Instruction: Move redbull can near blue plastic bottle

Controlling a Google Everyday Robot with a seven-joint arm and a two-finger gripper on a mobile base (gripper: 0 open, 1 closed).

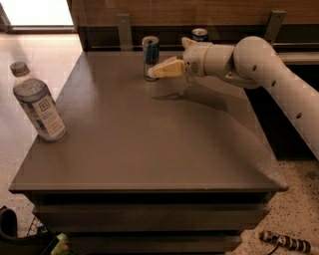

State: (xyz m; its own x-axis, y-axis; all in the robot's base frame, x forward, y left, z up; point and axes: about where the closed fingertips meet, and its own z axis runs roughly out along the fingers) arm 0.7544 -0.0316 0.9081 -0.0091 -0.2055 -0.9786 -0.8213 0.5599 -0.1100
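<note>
So the big thing here is the grey-brown table (149, 149), which fills most of the frame, with a wood-panelled wall (209, 10) running along the back at the top. A chunky white robot arm (269, 74) comes in from the right edge and stretches out over the far part of the tabletop, throwing a shadow on the surface under it. Over at the left edge of the table stands the water bottle (39, 104), clear plastic with a greyish cap and a white-and-blue label. It's leaning a bit in this view and sits well apart from everything else. The gripper (155, 72) is the tan wedge at the end of the arm, pointing left in the upper middle of the frame with its tip right at the lower part of the Red Bull can (150, 52). Honestly can't tell if it's open or closed, or if it's actually touching. That can stands upright near the back edge, upper middle. A second can (200, 34), darker, sits just behind the arm's wrist. On the floor at the bottom right there's some small striped tool (285, 241).
</note>
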